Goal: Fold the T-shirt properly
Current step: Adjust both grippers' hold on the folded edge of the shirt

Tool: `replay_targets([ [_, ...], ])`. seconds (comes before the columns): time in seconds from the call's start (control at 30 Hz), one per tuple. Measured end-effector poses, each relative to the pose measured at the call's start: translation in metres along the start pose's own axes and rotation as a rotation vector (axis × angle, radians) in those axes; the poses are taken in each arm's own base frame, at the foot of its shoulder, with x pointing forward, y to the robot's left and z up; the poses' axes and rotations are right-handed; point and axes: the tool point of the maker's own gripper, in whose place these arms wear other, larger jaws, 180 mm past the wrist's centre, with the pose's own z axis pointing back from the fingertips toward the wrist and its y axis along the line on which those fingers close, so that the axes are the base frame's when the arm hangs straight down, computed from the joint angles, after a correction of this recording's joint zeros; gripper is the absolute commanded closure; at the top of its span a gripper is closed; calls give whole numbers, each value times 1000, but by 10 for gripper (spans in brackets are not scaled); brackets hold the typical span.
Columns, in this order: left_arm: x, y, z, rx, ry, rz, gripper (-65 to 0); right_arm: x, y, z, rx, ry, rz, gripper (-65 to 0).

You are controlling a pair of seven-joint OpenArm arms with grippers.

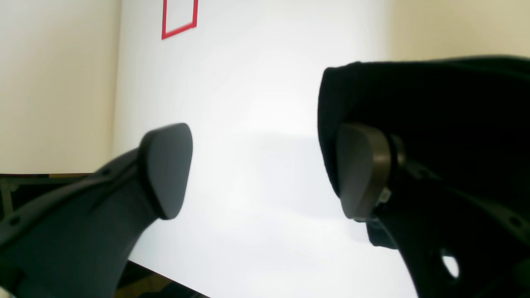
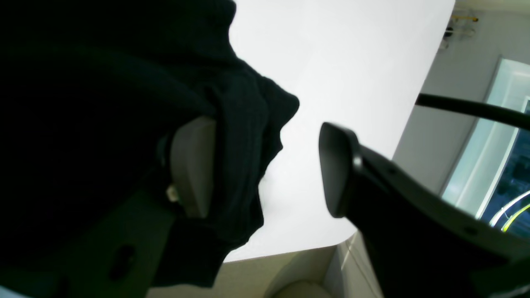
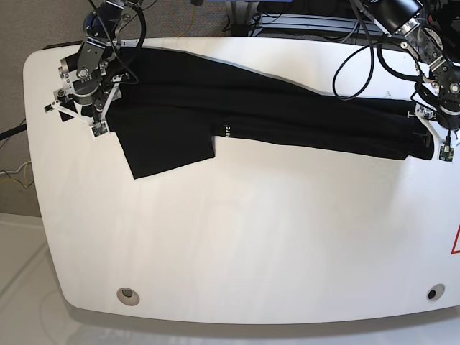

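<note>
Here the T-shirt [image 3: 273, 115] lies as a long black band across the far part of the white bench [image 3: 237, 251], running from the far left corner to the right edge. One short sleeve [image 3: 162, 147] juts toward the near side at the left, and a line of tiny white lettering [image 3: 228, 131] sits on the near edge beside that sleeve.

The right claw [image 3: 80, 93] stands at the left end of the band in the base view, over the far left corner of the bench. In the right wrist view its two fingers stand well apart; a bunched fold of black cloth [image 2: 244, 136] lies behind one pale pad [image 2: 192, 165], while the other dark pad [image 2: 335, 169] is bare, with white bench between them. The cloth lies on the bench and is not pinched.

The left claw [image 3: 435, 133] stands at the right end of the band, near the right edge of the bench. In the left wrist view its fingers are spread wide; black cloth [image 1: 414, 107] lies behind and above one pad [image 1: 360, 169], and the other pad [image 1: 167, 169] is clear of it, with bare bench between.

A red outline marking [image 1: 179, 18] shows on the bench surface in the left wrist view, well apart from the cloth. Two round fittings [image 3: 129, 295] sit near the near edge of the bench.
</note>
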Motion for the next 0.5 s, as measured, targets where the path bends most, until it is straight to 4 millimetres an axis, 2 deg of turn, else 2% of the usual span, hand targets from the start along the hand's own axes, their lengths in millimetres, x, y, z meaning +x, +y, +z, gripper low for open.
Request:
replay_targets([
  [0.23,-2,-1,0,-2,4,-2,-509,-3,1,0,2,8,3,-475],
  [0.5,-6,-5,-3,-17,16,5,-510,-7,2,0,6,15,8,-475],
])
